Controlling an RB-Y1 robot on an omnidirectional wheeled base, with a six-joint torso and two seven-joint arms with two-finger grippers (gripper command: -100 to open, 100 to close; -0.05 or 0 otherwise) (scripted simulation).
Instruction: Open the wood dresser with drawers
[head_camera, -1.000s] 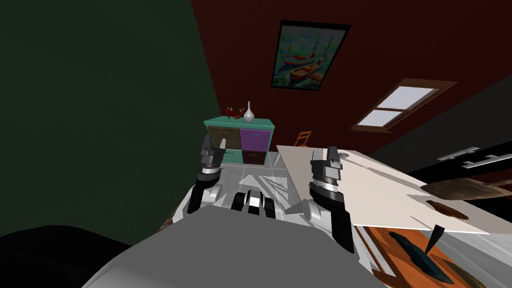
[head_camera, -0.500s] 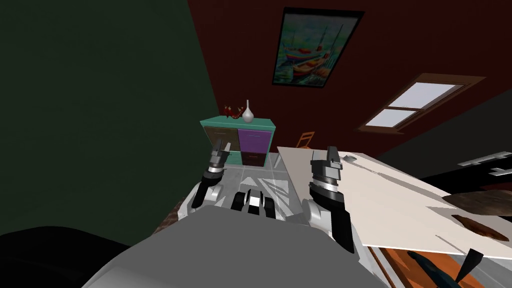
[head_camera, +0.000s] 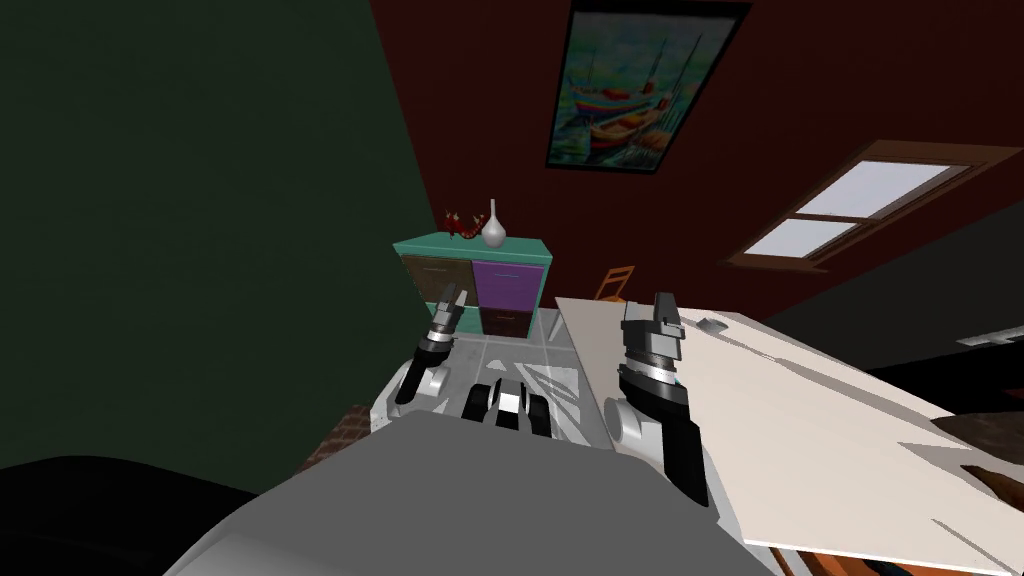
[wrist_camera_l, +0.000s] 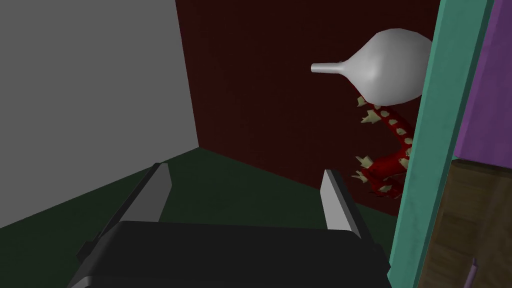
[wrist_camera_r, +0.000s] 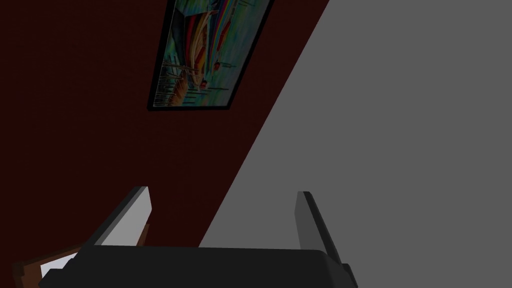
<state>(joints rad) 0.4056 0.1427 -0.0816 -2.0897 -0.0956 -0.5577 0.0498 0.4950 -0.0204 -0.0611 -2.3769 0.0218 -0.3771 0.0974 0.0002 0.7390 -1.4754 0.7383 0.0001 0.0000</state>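
Teal dresser (head_camera: 472, 284) at 12 o'clock. Left gripper (head_camera: 452, 298), spread wide and empty, is still well short of its brown drawer (wrist_camera_l: 465, 220); wrist view brings the white vase (wrist_camera_l: 387, 67) on top close. Right gripper (head_camera: 663, 303), 1 o'clock, likewise spread, empty.

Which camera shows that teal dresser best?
Head view: nearly the whole dresser shows, top and fronts. Left wrist view gives its teal edge and slivers of two fronts; right wrist view faces a wall.
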